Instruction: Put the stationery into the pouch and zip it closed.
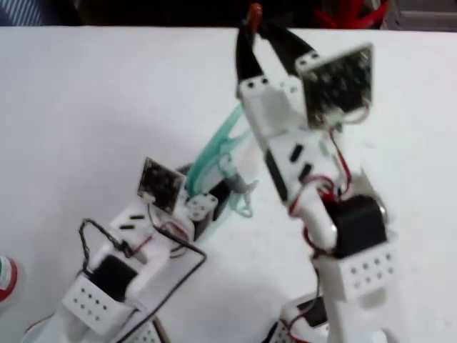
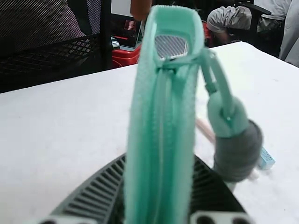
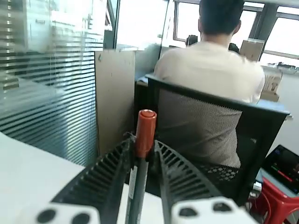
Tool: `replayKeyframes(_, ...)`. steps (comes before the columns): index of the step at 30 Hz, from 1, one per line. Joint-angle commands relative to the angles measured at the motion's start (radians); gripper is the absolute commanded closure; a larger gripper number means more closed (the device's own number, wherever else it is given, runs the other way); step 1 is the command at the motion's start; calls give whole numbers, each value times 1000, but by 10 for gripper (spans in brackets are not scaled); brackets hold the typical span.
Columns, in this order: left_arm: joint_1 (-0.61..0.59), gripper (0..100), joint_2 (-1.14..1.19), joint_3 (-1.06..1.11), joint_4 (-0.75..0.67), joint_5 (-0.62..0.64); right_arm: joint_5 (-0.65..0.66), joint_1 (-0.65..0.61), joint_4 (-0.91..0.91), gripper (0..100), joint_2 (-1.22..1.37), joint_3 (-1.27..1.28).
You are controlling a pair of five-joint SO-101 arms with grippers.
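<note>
Mint-green fabric zip pouch (image 2: 161, 116) is pinched on edge between left gripper (image 2: 159, 198) jaws, seemingly to receive the orange-capped dark pen (image 3: 145, 126) clamped between right gripper (image 3: 141, 156) jaws.

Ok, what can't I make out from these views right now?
- pouch: edge-on and blurred in left wrist view; zip open or shut unclear.
- pen: lower end hidden inside right claw, right wrist view.
- pale blue item: partly behind the pouch's grey toggle, left wrist view.

Left arm (image 1: 121, 250) and right arm (image 1: 285, 136): white shells, black servos, red and black cables. Right hand (image 3: 140, 158): black ribbed fingers (image 3: 105, 175).
</note>
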Motion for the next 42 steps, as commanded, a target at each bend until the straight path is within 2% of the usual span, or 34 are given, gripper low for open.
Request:
replayKeyframes(1,-4,851,-8,-29,-18,3,-8,1,1,981,-54,-6)
replayKeyframes(7,-4,852,-8,-29,-18,3,-8,1,44,981,-87,3)
replayKeyframes(12,-4,852,-8,-29,-18,3,-8,-4,51,981,-102,114)
replayKeyframes(20,-7,851,-8,-31,-18,3,-75,-33,131,974,-136,196)
replayKeyframes(23,-7,851,-8,-31,-18,3,-98,-36,260,872,-131,198)
replayKeyframes(27,-8,851,-8,-31,-18,6,-287,-42,461,626,-165,196)
replayKeyframes(29,-10,851,-8,-29,-18,8,-341,-42,552,577,-203,201)
replayKeyframes(32,-21,852,-8,-32,-18,8,-281,-42,665,573,-260,242)
replayKeyframes(36,-74,850,-8,-34,-18,8,-123,-41,713,573,-323,520)
replayKeyframes(40,-127,853,-8,-34,-18,5,-71,-42,561,573,-398,927)
replayKeyframes(42,-143,854,-8,-34,-18,5,-68,-16,440,575,-455,1042)
